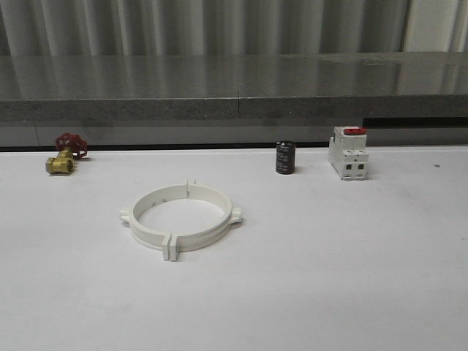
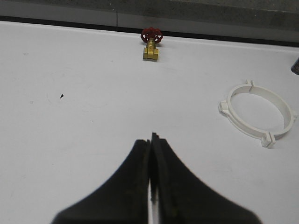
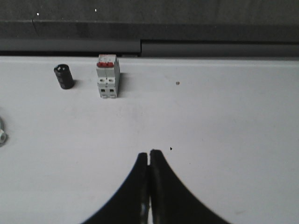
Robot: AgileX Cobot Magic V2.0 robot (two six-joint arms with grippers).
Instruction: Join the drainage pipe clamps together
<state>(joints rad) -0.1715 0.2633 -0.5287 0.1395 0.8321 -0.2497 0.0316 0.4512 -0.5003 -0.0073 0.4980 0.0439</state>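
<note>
The two white drainage pipe clamps (image 1: 180, 218) lie on the white table left of centre, their end flanges meeting so that they form one wide ring. The same ring of clamps (image 2: 258, 113) lies flat in the left wrist view. My left gripper (image 2: 151, 140) hangs over bare table some way from the ring, shut with nothing between its black fingers. My right gripper (image 3: 149, 155) is also shut and empty, above bare table. In the right wrist view, a small white tab of the clamps (image 3: 2, 136) pokes in at the frame's edge.
A brass valve with a red handwheel (image 1: 64, 155) sits at the back left. A black cylinder (image 1: 285, 158) and a white circuit breaker with a red switch (image 1: 347, 153) stand at the back right. A grey ledge (image 1: 234, 95) runs behind the table.
</note>
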